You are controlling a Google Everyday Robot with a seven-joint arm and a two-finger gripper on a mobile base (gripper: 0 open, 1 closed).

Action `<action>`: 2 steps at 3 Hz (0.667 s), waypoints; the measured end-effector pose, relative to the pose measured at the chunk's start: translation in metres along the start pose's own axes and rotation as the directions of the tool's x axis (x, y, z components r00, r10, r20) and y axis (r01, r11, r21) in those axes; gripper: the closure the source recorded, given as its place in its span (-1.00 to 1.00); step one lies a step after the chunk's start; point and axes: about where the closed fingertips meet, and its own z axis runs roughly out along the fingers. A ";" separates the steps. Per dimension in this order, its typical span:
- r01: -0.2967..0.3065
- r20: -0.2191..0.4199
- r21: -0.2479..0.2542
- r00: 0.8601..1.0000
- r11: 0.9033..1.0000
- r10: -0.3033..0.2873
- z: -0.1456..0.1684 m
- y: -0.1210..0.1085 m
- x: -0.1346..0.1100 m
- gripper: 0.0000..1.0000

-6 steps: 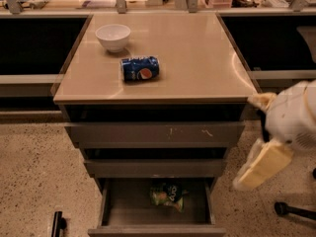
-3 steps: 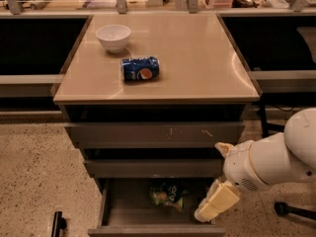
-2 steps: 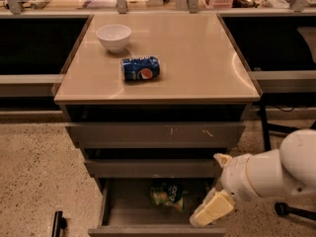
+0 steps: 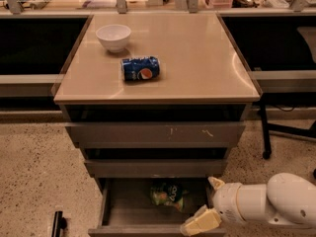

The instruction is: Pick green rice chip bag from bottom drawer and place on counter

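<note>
The green rice chip bag (image 4: 168,195) lies crumpled on the floor of the open bottom drawer (image 4: 109,209), near the middle. The tan counter (image 4: 197,53) tops the drawer cabinet. My gripper (image 4: 203,220) reaches in low from the right on a white arm, with its cream fingers at the drawer's right front corner. It sits right of the bag and a little in front of it, apart from it.
A blue Pepsi can (image 4: 140,68) lies on its side on the counter, with a white bowl (image 4: 113,36) behind it to the left. Two shallower drawers (image 4: 155,133) above are partly pulled out. A dark chair leg (image 4: 264,132) stands to the right.
My arm and gripper have come down and leftward, from beside the cabinet's right side to the bottom drawer's right front corner. The bag, can and bowl have not moved.
</note>
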 end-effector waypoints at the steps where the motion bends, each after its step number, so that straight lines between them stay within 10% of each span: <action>1: 0.000 0.000 0.000 1.000 1.000 0.000 0.000 0.000 0.000 -1.00; 2: -0.053 0.007 0.043 0.999 0.998 0.053 0.016 -0.010 0.018 -1.00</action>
